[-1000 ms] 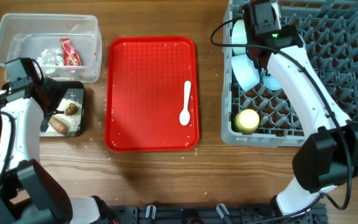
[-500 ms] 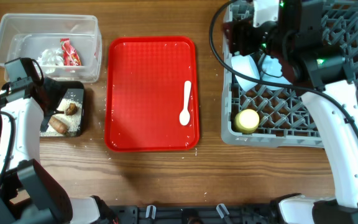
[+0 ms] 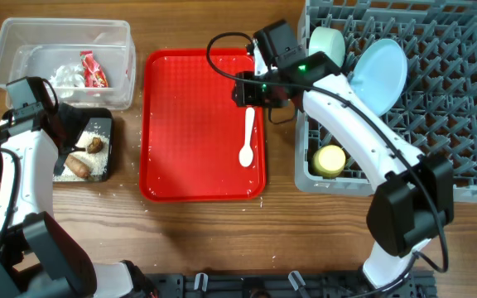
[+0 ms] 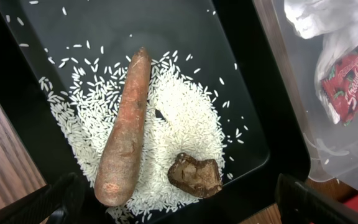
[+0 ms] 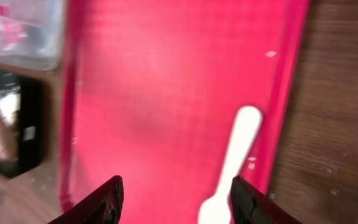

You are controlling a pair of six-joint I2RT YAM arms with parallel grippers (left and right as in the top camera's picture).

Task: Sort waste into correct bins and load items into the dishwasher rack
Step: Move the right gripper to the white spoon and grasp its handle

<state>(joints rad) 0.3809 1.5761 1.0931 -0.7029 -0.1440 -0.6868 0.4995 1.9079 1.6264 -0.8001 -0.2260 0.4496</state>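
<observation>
One item looks left to load: the white spoon [image 3: 248, 136] lies on the red serving tray [image 3: 189, 124], right of centre, with the right gripper [image 5: 174, 186] hovering over it, jaws part open and empty. Grey rack [image 3: 462, 124] on the right already has the plate [image 3: 381, 73], a bowl [image 3: 325, 45] and the yellow cup [image 3: 331, 160]; can't spot a second bowl. Waste seems sorted: wrapper [image 3: 94, 69] and tissue [image 3: 65, 76] in the clear tub [image 3: 2, 50] upper left, rice [image 4: 185, 124], carrot piece [image 4: 126, 140] and brown lump [image 4: 196, 175] in the black tray [image 4: 135, 25] below it, left gripper [image 4: 179, 208] above that, jaws wide, holding nothing. Wooden table [image 3: 205, 232] has a few stray grains; no room visible beyond it.
</observation>
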